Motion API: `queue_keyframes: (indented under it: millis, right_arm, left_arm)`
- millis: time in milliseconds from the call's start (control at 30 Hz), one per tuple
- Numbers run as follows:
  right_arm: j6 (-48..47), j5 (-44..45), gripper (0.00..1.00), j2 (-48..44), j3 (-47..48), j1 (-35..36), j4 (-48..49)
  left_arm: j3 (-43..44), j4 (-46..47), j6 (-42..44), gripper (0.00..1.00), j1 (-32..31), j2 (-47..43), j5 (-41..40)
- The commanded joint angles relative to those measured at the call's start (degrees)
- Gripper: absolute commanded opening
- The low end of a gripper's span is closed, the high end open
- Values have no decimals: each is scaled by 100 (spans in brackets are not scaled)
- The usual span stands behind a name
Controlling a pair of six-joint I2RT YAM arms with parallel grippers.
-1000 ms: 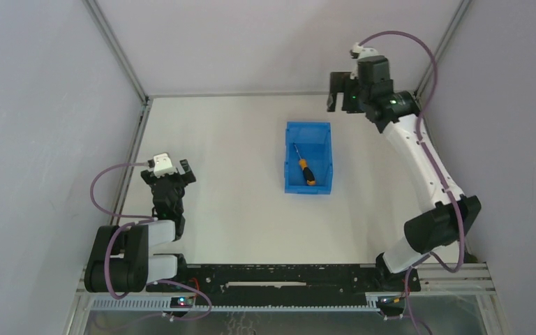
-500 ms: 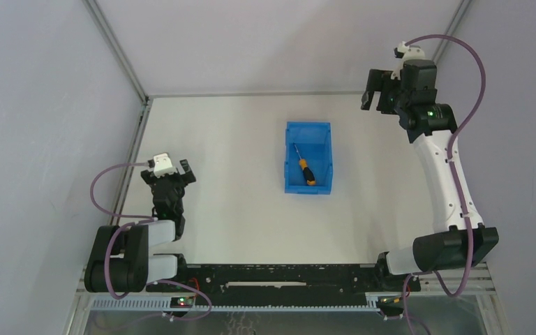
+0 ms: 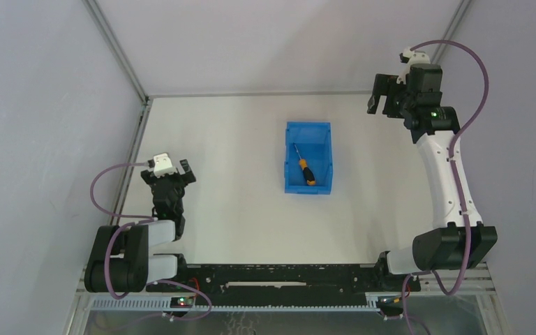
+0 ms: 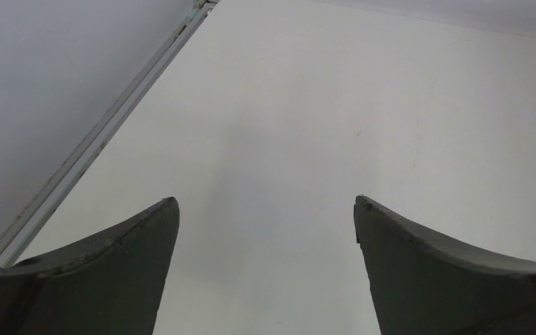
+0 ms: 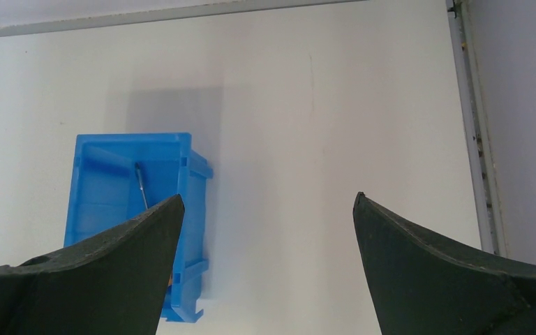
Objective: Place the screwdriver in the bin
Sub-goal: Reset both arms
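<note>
My right gripper (image 3: 384,103) hangs wide open, holding nothing. The small orange-and-black-handled screwdriver (image 3: 306,169) lies inside the rectangular blue plastic bin (image 3: 307,125), off to its left. A low sweep home could clip that bin.

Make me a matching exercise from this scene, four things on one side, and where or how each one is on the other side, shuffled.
1. screwdriver
2. bin
3. left gripper
4. right gripper

A. open, raised at the far right
B. blue, in the middle of the table
C. lying inside the bin
D. open, low near the left edge

Pairs: 1-C, 2-B, 3-D, 4-A
</note>
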Motion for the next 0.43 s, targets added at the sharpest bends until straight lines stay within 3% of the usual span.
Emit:
queue_keyframes:
  millis: [0,400]
  right_arm:
    - [-125,-135,100,-147,15,-14,240]
    - [-159,-64,100,-168,-41,-14,277]
  left_arm:
    - [198,180,138,100,-30,-46,-76]
    - [199,180,138,100,-30,-46,-74]
